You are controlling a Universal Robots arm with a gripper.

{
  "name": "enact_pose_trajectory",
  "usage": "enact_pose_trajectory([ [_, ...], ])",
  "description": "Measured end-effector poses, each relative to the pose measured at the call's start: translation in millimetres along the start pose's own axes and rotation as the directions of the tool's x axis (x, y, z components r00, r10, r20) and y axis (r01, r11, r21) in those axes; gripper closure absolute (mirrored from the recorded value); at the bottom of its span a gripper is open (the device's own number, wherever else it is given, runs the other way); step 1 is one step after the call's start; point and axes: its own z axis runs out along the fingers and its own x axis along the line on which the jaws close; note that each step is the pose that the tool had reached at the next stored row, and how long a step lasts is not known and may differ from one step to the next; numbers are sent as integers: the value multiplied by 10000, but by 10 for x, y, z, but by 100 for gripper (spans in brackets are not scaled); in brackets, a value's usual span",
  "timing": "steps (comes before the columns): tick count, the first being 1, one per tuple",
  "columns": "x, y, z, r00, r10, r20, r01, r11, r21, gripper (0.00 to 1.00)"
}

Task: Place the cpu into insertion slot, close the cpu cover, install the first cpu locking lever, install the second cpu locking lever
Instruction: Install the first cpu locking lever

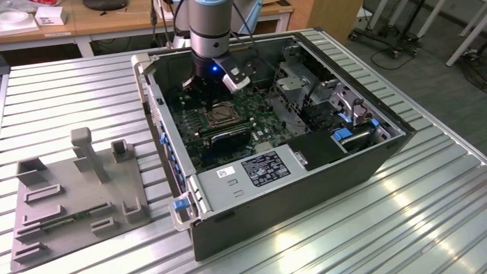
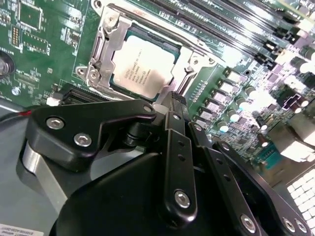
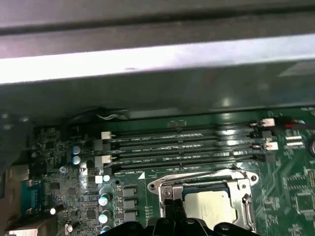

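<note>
The cpu (image 2: 142, 66) lies flat in the insertion slot (image 1: 220, 116) on the green motherboard, its silvery-beige top showing in both wrist views (image 3: 209, 206). The cpu cover (image 2: 106, 49) is down over it, its silvery frame ringing the chip's edges (image 3: 197, 179). My gripper (image 2: 173, 98) stands inside the open computer case, right at one side of the socket frame. Its black fingers come together into one narrow tip (image 3: 171, 204) and look shut, with nothing seen between them. Whether the tip touches a locking lever I cannot tell.
Long black memory slots (image 3: 182, 142) run beside the socket, with the case's metal wall (image 3: 147, 54) beyond them. The case (image 1: 380, 154) lies open on a ribbed metal table (image 1: 426, 217), with drive cages (image 1: 304, 91) at the exterior view's right. A grey fixture plate (image 1: 76, 194) sits on its left.
</note>
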Motion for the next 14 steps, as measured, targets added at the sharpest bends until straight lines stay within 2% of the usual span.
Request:
enact_pose_trajectory([
  [6,-40,2,3,9995,-311,-28,311,9995,-10,89],
  [14,-250,14,13,9992,-392,-36,392,9992,-12,89],
])
